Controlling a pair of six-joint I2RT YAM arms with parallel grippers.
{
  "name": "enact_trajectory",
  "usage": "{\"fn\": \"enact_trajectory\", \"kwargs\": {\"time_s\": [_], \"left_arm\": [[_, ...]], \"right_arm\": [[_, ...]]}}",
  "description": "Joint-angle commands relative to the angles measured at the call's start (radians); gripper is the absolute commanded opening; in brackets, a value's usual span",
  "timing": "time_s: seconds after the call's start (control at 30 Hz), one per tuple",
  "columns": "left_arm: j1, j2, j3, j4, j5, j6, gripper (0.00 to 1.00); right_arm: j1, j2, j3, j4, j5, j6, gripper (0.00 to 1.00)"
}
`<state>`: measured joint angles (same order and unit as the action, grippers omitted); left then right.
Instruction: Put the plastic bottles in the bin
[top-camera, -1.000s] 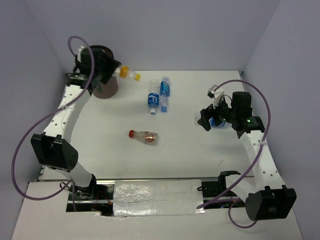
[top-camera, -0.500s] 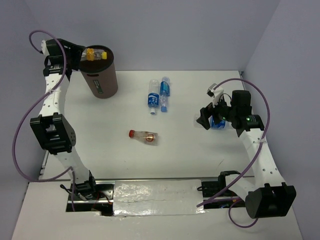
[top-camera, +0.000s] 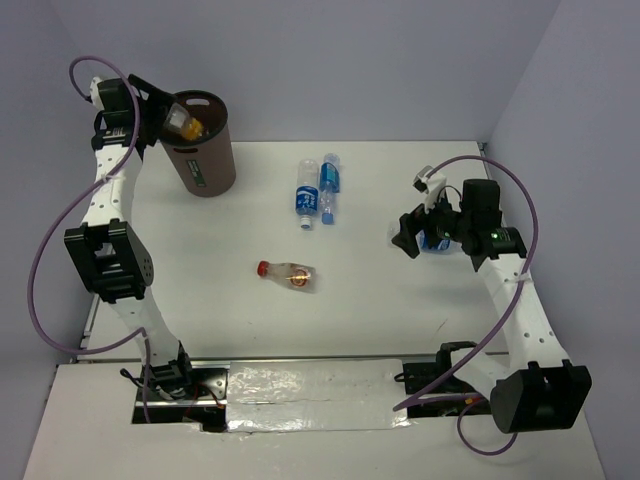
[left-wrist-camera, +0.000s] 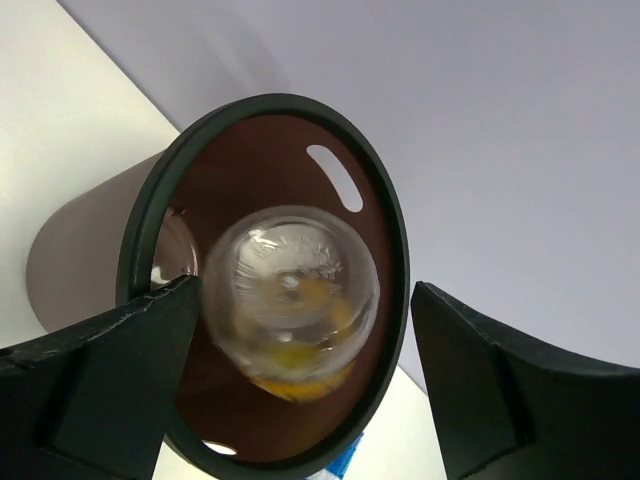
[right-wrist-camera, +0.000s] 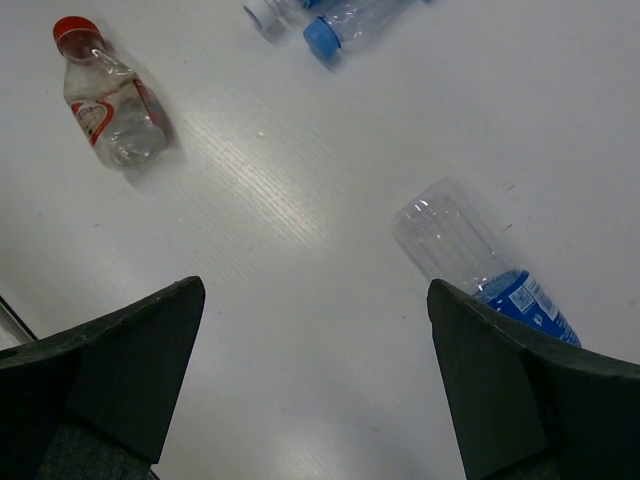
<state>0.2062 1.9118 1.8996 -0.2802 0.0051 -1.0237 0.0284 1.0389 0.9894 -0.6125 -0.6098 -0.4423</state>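
My left arm (top-camera: 108, 205) stretches tall along the left side, its white links nearly straight. The wrist bends over at the far end, so my left tool (top-camera: 160, 110) points to the right and downward. Its two dark fingers (left-wrist-camera: 110, 370) stand wide apart. My right arm (top-camera: 515, 300) leans forward along the right side, elbow folded back at the near right corner. My right tool (top-camera: 415, 238) faces left and downward, its own fingers (right-wrist-camera: 110, 360) also spread wide.
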Motion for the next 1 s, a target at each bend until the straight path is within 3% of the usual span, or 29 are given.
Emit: {"fn": "enact_trajectory", "kwargs": {"time_s": [0.0, 0.3, 0.43, 0.57, 0.7, 0.83, 0.97], "left_arm": [[0.001, -0.056, 0.029, 0.055, 0.015, 0.071, 0.99], [0.001, -0.111, 0.026, 0.070, 0.056, 0.152, 0.99], [-0.005, -0.187, -0.060, 0.139, 0.243, 0.227, 0.99], [-0.083, -0.281, -0.161, 0.136, 0.396, 0.289, 0.99], [-0.201, -0.384, -0.253, 0.012, 0.434, 0.382, 0.99], [-0.319, -0.482, -0.393, -0.008, 0.458, 0.416, 1.00], [-0.341, -0.618, -0.621, 0.084, 0.489, 0.366, 0.99]], "right_arm": [[0.001, 0.015, 0.038, 0.043, -0.027, 0.005, 1.00], [0.001, 0.033, 0.041, 0.023, -0.042, -0.009, 1.00], [0.002, 0.044, 0.037, 0.013, -0.044, -0.009, 1.00], [0.001, 0.065, 0.037, 0.005, -0.074, -0.007, 1.00], [0.001, 0.095, 0.049, 0.004, -0.018, -0.010, 1.00], [0.002, 0.238, 0.113, -0.090, 0.109, -0.151, 1.00], [0.001, 0.329, 0.132, -0.130, 0.186, -0.347, 0.96]]}}
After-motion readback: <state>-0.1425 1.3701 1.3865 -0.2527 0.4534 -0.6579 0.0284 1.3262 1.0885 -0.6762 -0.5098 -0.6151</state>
